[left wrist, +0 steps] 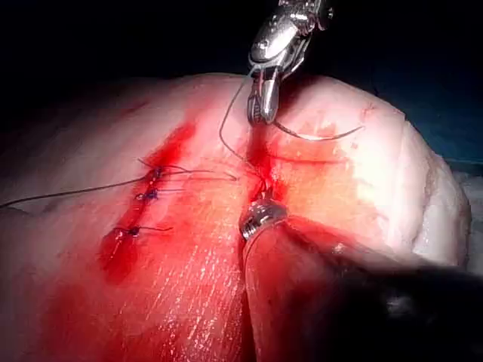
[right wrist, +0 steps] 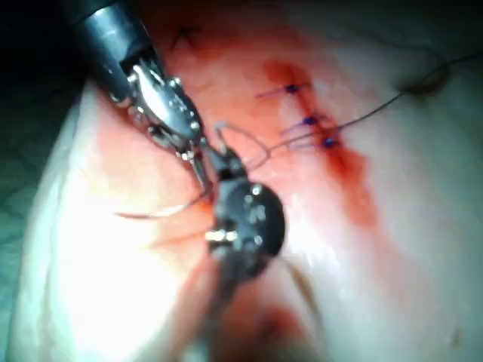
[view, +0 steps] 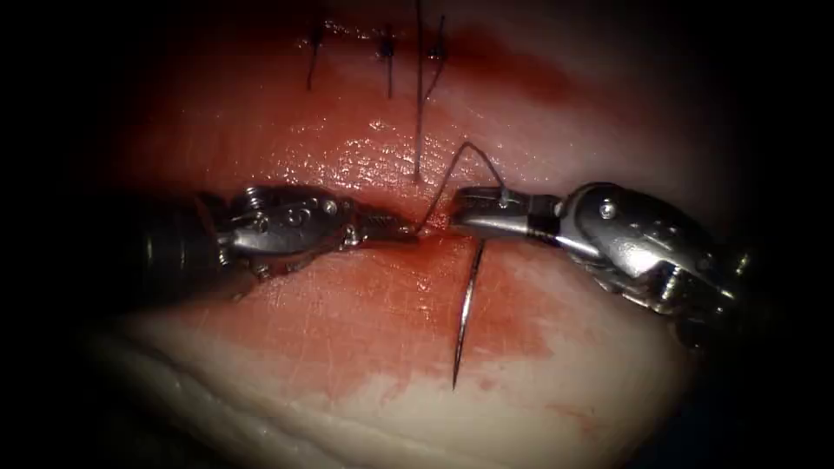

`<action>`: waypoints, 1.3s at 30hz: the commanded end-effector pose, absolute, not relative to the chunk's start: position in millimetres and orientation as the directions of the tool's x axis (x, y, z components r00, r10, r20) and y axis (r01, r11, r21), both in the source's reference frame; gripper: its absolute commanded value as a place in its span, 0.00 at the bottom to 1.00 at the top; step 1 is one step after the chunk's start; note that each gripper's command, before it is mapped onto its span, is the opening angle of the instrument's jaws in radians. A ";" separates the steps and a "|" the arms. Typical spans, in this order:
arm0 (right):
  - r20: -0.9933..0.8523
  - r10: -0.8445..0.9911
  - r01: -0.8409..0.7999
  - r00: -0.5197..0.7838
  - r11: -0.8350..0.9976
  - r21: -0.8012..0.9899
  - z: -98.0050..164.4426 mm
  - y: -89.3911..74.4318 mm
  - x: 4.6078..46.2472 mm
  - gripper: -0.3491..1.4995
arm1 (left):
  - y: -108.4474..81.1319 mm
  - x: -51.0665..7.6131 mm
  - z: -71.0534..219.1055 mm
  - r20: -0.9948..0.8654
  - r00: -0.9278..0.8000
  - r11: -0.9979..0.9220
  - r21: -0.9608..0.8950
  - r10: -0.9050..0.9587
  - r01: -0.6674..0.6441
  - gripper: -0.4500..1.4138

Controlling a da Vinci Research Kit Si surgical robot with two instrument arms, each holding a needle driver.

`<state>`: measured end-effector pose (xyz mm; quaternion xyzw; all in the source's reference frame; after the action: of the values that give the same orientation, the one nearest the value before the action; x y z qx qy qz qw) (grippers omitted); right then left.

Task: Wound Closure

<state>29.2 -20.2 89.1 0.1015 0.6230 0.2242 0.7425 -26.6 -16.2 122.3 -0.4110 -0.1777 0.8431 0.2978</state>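
Jaws of the right tool [view: 459, 217] are closed on the needle [view: 466, 317] near its thread end, up by the swage. Rest of the curve hangs free below the jaws, with the sharp tip pointing down over the red-stained tissue [view: 347, 408]. Needle is out of the tissue, not buried anywhere along its visible length. Left wrist view shows the same grip: right tool [left wrist: 262, 113] pinching one end of the needle [left wrist: 321, 136], curve arching sideways above the surface.

Left tool [view: 408, 231] comes in from the left, tips together and narrow, sitting right at the cut [view: 430, 233]. Thread [view: 452, 174] meets those tips, but whether they clamp thread or tissue edge cannot be told. Right wrist view shows the left tool [right wrist: 202, 172] ending just beside the right tool's wrist [right wrist: 245, 215].

Thread arcs up from the cut between the two tools, loops over and drops to the top of the right tool's jaws. A long strand runs straight up toward the far end of the wound. Three finished stitches [view: 385, 48] with short cut ends sit up there, well apart from both tools. Red fluid [view: 382, 295] covers the tissue around the cut.
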 end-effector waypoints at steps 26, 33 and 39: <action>-0.910 0.392 -0.203 0.137 0.910 0.361 90.8 -17.6 31.8 0.00 | -15.3 -26.7 124.7 -0.425 -0.510 -0.652 -0.616 0.748 -0.442 0.11; -0.910 0.392 -0.200 0.137 0.910 0.362 90.8 -17.5 31.7 0.00 | -15.5 -26.7 124.7 -0.351 -0.586 -0.651 -0.618 0.730 -0.441 0.08; -0.925 0.349 -0.205 0.149 0.926 0.316 90.9 -16.2 31.8 0.00 | -16.5 -26.9 123.9 -0.279 -0.667 -0.635 -0.676 0.691 -0.375 0.00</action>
<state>31.0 -16.3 90.5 0.0516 0.6248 0.1783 0.7584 -26.5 -16.8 123.1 -0.2611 -0.3045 0.8650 0.3016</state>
